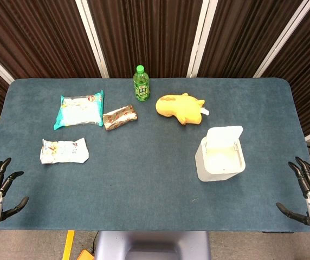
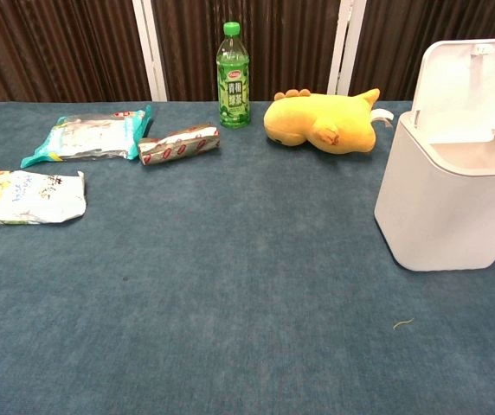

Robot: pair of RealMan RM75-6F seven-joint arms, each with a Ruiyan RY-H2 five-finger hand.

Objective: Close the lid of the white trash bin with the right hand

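Our right hand (image 1: 309,192) waits empty, fingers spread, at the frame's lower right; the white trash bin (image 1: 220,157) stands right of centre, lid (image 1: 224,135) upright. Pushing sideways could tip it.

Bench (image 1: 144,162) covered in matt blue-grey cloth of carpet-like nap, white trash bin (image 1: 220,157) made of smooth matt plastic, green bottle (image 1: 141,84) seen as glossy plastic, yellow toy (image 1: 179,108) made of soft plush, snack packets (image 1: 79,110) wrapped in shiny crinkled film.
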